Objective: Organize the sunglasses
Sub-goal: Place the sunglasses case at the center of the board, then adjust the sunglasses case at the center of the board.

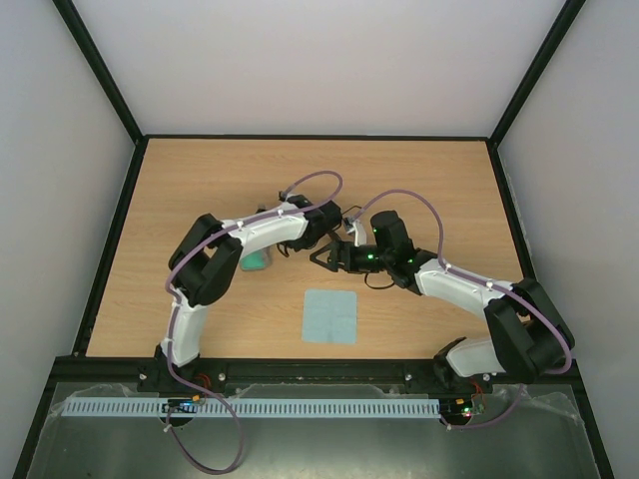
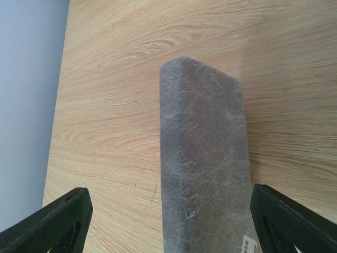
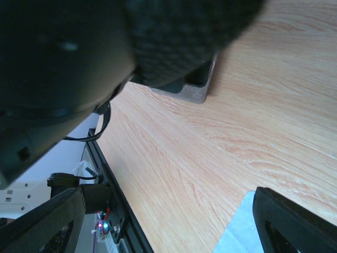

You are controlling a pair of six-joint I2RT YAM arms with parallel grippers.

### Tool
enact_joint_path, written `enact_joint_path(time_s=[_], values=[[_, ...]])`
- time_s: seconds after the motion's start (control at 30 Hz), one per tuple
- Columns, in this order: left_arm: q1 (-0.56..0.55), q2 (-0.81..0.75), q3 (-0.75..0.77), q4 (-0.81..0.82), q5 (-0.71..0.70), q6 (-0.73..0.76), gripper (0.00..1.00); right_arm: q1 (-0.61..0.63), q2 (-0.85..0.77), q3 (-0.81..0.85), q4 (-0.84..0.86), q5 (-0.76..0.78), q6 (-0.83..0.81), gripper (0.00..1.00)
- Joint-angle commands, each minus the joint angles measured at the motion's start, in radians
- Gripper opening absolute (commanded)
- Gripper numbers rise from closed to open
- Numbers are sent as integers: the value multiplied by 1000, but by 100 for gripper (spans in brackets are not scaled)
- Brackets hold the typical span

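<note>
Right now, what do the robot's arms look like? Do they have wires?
The left arm and the right arm have smooth white shells with chunky black joints. A thin purple cable loops along each one. Small green lights glow on the right arm. The left gripper and the right gripper have black, wedge-shaped fingers.

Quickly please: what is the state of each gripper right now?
Left gripper: open, straddling the grey case, not gripping it.
Right gripper: open, holding nothing.
</note>
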Motion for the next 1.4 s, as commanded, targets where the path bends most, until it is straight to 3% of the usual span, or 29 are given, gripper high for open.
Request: enact_joint_path(time_s=[0.0,0.2,0.3,0.43,0.53,0.77,1.1,1.37], values=[[-8,-108,18,-21,-9,1,87,-3,0,-7,-13,-15,-18,88],[23,-364,-55,61,49,49,93,39,28,8,-24,44,-7,88],[91,-536,-198,220,194,126,94,113,67,55,-37,103,-8,84],[224,-753,-403,437,403,182,98,203,168,128,-24,169,11,73],[295,-856,-478,495,467,188,100,271,261,211,-32,240,8,55],[359,-959,-519,533,529,192,100,375,497,371,8,334,68,34],[394,-979,-540,582,595,194,99,366,661,473,69,496,150,31],[396,-979,-554,602,617,195,99,279,710,508,95,499,193,30]])
